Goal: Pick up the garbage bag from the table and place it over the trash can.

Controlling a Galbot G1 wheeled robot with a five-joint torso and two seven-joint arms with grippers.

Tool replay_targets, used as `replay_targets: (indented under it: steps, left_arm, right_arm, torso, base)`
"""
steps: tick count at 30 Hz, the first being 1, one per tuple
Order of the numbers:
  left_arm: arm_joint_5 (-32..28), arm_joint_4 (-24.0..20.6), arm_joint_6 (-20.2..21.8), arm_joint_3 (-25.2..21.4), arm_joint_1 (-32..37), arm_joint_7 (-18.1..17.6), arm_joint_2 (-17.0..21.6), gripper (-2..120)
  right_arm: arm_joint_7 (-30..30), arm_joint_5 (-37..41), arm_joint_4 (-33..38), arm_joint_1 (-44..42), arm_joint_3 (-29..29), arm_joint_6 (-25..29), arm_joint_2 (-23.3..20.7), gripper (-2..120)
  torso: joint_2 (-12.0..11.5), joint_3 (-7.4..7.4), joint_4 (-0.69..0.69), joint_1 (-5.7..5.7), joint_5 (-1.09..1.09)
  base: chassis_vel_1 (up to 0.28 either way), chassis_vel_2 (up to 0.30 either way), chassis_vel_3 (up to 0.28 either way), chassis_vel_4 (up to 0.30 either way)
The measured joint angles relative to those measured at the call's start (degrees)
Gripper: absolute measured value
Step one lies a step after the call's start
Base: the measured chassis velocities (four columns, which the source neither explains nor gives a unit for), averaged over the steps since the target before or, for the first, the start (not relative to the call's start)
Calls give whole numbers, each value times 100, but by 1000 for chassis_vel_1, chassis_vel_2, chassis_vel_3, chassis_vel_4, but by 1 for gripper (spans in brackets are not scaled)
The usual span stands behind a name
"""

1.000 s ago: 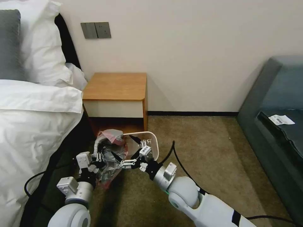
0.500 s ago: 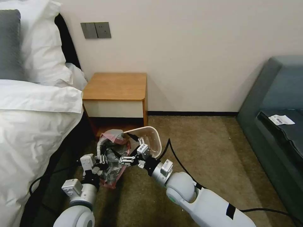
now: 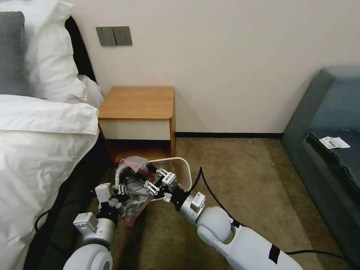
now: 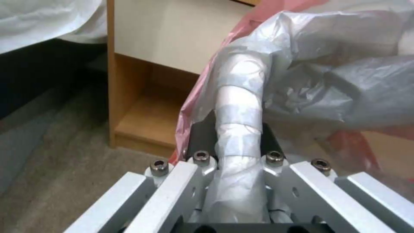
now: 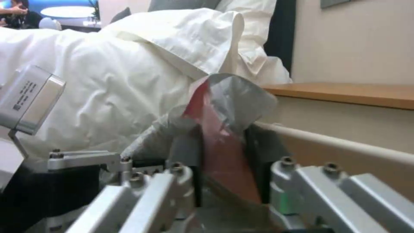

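From where I sit, the nearest thing is my left gripper (image 3: 119, 189), low over the carpet in front of the trash can's left side. In its wrist view both pads are closed on the can's left rim with the garbage bag (image 4: 241, 106) over it, so they stay slightly apart.

Just past it, my right gripper (image 3: 153, 181) has changed most. A second ago its fingers were spread wide beside the bag; now they have drawn in on the pink-red rim band. In the right wrist view the band (image 5: 222, 142) sits between the two dark pads, which are still closing onto it, though a little space remains on either side of the film. I judge only the left hand now holds the bag and the right is still closing on it, which is what I need to stretch its mouth open.

The trash can (image 3: 186, 173) tipped toward me half a second ago and has settled back upright. The bag (image 3: 133, 183) is bunched over its left rim, not yet spread around it.

Farthest, the table (image 3: 137, 102) stands against the wall, its top bare, the bag well off it.
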Motion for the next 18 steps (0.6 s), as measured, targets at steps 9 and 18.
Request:
replay_targets:
  steps: [9, 18]
  left_arm:
    - [-19, -1, 3, -24, -28, -5, 15, 7]
    - [2, 6, -31, -23, 18, -5, 39, 7]
  right_arm:
    - [-4, -6, 64, -19, 0, 9, -5, 0]
    - [14, -4, 186, 90, 182, 12, -4, 0]
  torso:
    - [0, 0, 0, 0, 0]
    - [0, 0, 0, 0, 0]
  base:
    - [0, 0, 0, 0]
    - [0, 0, 0, 0]
